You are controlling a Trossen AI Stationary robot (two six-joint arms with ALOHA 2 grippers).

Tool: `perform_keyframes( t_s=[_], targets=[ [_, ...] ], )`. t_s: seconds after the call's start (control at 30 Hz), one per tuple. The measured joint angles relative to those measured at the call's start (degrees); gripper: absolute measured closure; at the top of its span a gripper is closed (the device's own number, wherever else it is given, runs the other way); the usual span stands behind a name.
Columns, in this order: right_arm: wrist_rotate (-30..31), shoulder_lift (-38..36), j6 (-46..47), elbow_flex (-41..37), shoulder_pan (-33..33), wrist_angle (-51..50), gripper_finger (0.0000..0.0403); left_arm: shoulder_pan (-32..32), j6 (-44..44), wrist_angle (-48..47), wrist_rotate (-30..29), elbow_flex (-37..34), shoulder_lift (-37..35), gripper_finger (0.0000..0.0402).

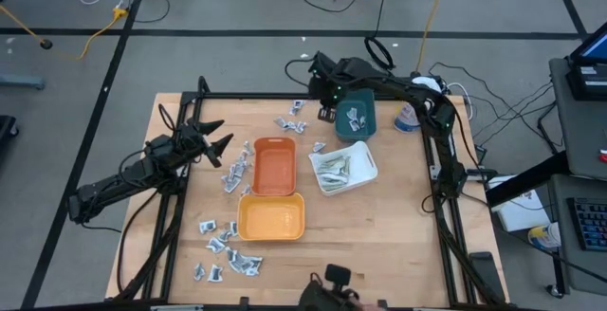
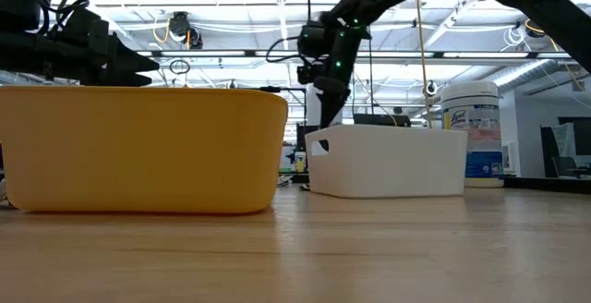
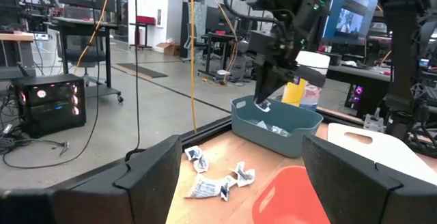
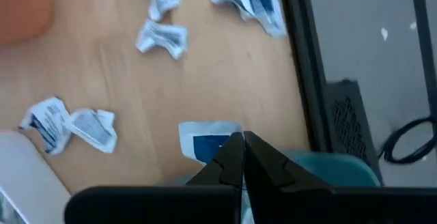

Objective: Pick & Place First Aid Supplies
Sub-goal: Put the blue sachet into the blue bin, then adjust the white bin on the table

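Note:
Silvery-white sachets with blue marks lie scattered on the table: a group by the far edge (image 1: 292,121), a group left of the orange tray (image 1: 233,171), and another at the near left (image 1: 223,246). More sachets lie in the teal tray (image 1: 358,114). Pale green-white strips fill the white tray (image 1: 343,169). My right gripper (image 1: 327,110) hangs over the teal tray's left rim, shut on one sachet (image 4: 207,142). My left gripper (image 1: 220,143) waits open above the table, left of the orange tray (image 1: 273,167). My right gripper pinches a sachet between its two fingertips (image 4: 235,157), coming from above and pointing down. The fingers are on the sachet's upper edge (image 3: 263,104). It hangs below them, lifted clear, just over the teal tray's rim (image 3: 240,105).
A yellow-orange tray (image 1: 271,216) sits near the table's middle and fills the low view's left (image 2: 138,151). A white tub with a blue label (image 1: 408,117) stands right of the teal tray. A black frame rail (image 4: 300,60) runs along the far edge.

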Motion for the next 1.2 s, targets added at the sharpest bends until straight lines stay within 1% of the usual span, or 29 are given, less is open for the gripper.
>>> perform_keyframes(
  t_s=[0.07,0.17,0.23,0.37,0.57,0.7,0.77,0.83,1.03,1.1,1.2],
  targets=[
    [1.9,0.0,0.7,0.0,-1.2,-1.1,0.0403,0.0,0.0,0.0,0.0,0.0,0.0,0.0093],
    [7.1,0.0,2.1,-1.6,-2.6,-2.2,0.0403,0.0,0.0,0.0,0.0,0.0,0.0,0.0093],
    [8.6,0.0,3.0,-2.8,-3.6,-3.2,0.0403,0.0,0.0,0.0,0.0,0.0,0.0,0.0094],
    [8.5,0.0,5.3,-5.6,-5.6,-4.4,0.0403,0.0,0.0,0.0,0.0,0.0,0.0,0.0094],
    [6.2,0.0,5.8,-11.5,-7.4,-3.8,0.0401,0.0,0.0,0.0,0.0,0.0,0.0,0.0093],
    [5.7,0.0,6.1,-14.3,-7.6,-3.0,0.0388,0.0,0.0,0.0,0.0,0.0,0.0,0.0094],
    [5.7,0.0,6.2,-14.6,-7.6,-3.0,0.0371,0.0,0.0,0.0,0.0,0.0,0.0,0.0094],
    [5.4,-0.8,6.2,-14.8,-7.6,-3.0,0.0345,0.0,0.0,0.0,0.0,0.0,0.0,0.0094],
    [4.4,-5.9,7.0,-14.8,-7.2,-3.9,0.0236,0.0,0.1,0.0,0.0,0.0,0.0,0.0093],
    [1.5,-8.0,3.0,-14.8,-6.3,-5.4,0.0208,0.0,0.0,0.0,0.0,0.0,0.0,0.0094],
    [-6.3,-11.7,-6.4,-16.1,-3.9,-5.9,0.0187,0.0,0.1,0.0,0.0,0.0,0.0,0.0094]
  ],
)
